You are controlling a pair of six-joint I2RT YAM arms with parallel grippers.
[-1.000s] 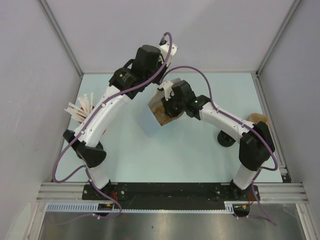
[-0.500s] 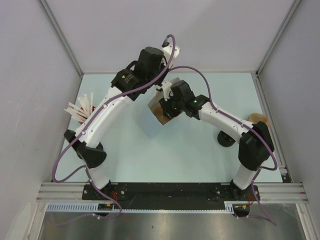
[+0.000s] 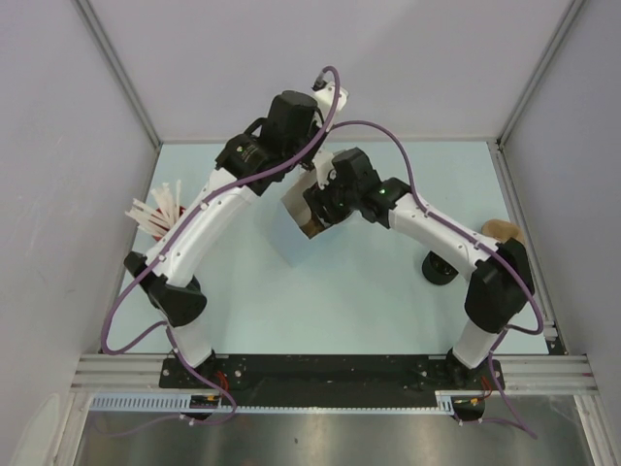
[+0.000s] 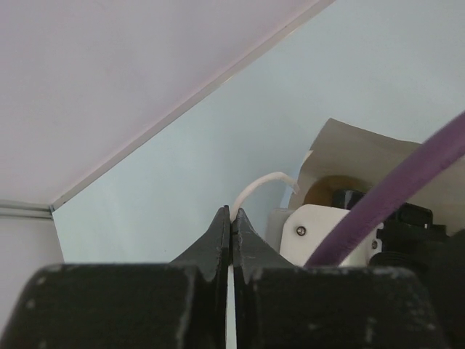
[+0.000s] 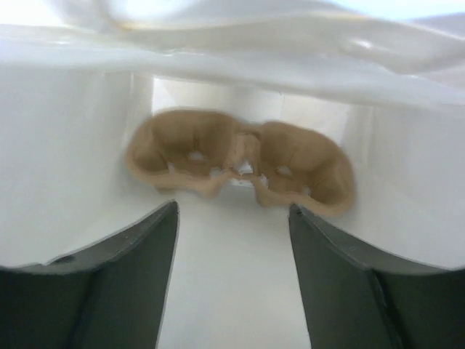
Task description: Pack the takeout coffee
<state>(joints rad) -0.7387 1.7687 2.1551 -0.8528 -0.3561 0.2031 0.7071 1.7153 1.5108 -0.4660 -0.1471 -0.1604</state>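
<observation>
Nearest the arm bases, the takeout coffee [image 3: 439, 270] stands on the table [image 3: 369, 301] close by the right arm's lower link. Its round lid faces up, so its long axis is upright. It lies well back and to the right of the right end effector [image 5: 232, 211], which sits inside the paper bag [image 3: 291, 204] with its fingers spread and nothing between them, facing the brown carrier [image 5: 240, 163] on the bag's floor. The right arm looks the nearer to the cup, but would have to back out toward its own base. Farthest, the left end effector [image 4: 231, 214] is pinched tight on a thin white handle [image 4: 265, 182] at the bag's mouth.
</observation>
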